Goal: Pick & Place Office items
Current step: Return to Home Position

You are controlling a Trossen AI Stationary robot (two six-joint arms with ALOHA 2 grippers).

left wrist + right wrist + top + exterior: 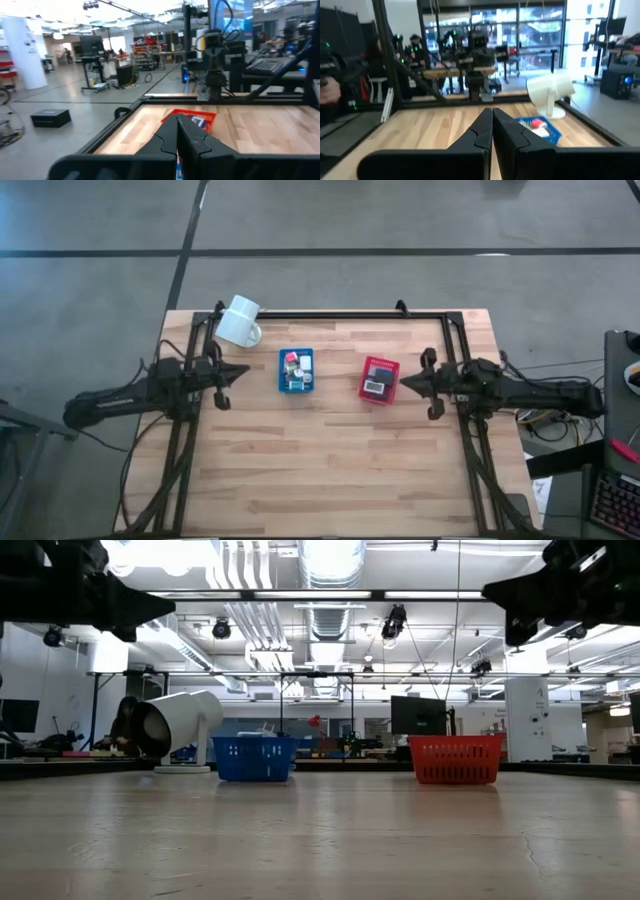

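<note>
Several small office items in pink, white and teal lie in the blue tray point(296, 370) at the table's middle; darker ones and a white one lie in the red tray point(379, 379) to its right. My left gripper point(244, 370) hangs shut above the table, left of the blue tray, pointing level at it. My right gripper point(405, 385) hangs shut just right of the red tray, pointing level at it. Both sets of fingers are together in the wrist views, my left gripper point(177, 131) and my right gripper point(492, 125), with nothing between them.
A white lamp-like cylinder stands on a round base at the far left of the table, seen also in the low view. A black frame point(330, 314) runs along the table's far edge and down both sides. The table's near half is bare wood.
</note>
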